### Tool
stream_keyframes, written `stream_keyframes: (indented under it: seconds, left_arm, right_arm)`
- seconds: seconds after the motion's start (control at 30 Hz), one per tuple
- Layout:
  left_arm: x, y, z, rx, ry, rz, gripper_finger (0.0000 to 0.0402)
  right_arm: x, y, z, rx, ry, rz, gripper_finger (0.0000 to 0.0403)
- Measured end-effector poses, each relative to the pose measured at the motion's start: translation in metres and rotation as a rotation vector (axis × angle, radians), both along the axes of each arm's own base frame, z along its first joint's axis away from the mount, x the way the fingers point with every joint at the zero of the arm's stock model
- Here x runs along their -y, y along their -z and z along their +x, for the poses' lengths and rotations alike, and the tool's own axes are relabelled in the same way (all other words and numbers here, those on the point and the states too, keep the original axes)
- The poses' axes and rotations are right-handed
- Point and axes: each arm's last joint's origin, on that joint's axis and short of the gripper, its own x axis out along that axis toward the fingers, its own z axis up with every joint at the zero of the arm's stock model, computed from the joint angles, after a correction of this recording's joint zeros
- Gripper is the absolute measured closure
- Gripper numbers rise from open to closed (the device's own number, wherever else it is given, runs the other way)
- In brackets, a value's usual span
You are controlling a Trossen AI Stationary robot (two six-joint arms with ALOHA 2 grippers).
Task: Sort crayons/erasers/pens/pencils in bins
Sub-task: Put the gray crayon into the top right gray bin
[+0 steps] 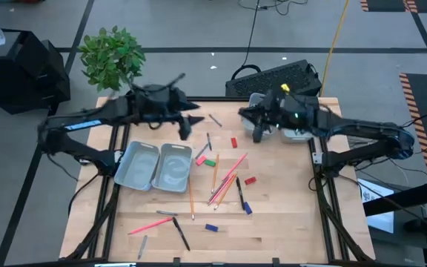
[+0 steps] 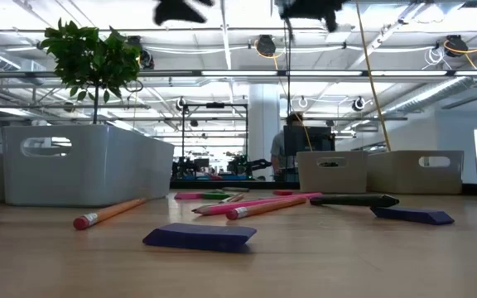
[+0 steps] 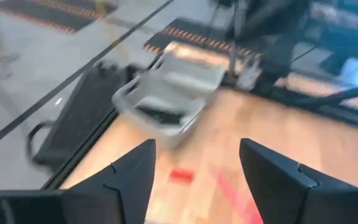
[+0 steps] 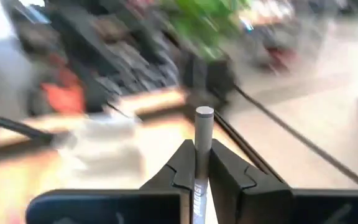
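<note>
Crayon (image 4: 202,146) between right end effector (image 4: 197,163) fingers

The counter (image 1: 273,215) is pale, matt wood with visible grain; the bins (image 1: 158,167) are smooth, light-grey plastic with a faint sheen; the pencils (image 1: 191,199) look like painted wood

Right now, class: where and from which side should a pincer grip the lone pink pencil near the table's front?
Grip the pink pencil mid-shaft, straight down from above, closing across its width: it lies flat on the table, and a black pen crowds its right end.
</note>
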Motion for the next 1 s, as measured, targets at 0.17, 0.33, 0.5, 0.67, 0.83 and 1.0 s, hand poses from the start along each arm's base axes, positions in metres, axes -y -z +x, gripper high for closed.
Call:
stream_keyframes:
  seconds: [0.17,0.33,0.5,0.67,0.83,1.0]
  left_arm:
    - [-0.012,-0.007,-0.038,-0.069,-0.086,-0.02,0.0158]
    - [-0.016,-0.011,-0.056,-0.077,-0.133,-0.025,0.0158]
    - [-0.021,-0.012,-0.059,-0.072,-0.16,-0.025,0.0158]
    - [-0.024,-0.011,-0.061,-0.081,-0.181,-0.024,0.0158]
    - [-0.025,-0.011,-0.062,-0.094,-0.186,0.0,0.0158]
    - [-0.025,-0.011,-0.061,-0.095,-0.189,-0.003,0.0158]
  right_arm:
    - [0.043,0.014,-0.031,-0.246,0.327,0.199,0.0384]
    - [0.081,0.05,-0.071,-0.454,0.587,0.354,0.0384]
    - [0.098,0.095,-0.101,-0.582,0.73,0.466,0.0384]
    - [0.104,0.133,-0.119,-0.659,0.81,0.602,0.0384]
    - [0.115,0.157,-0.123,-0.756,0.85,0.683,0.0384]
    - [0.126,0.178,-0.118,-0.82,0.879,0.75,0.0374]
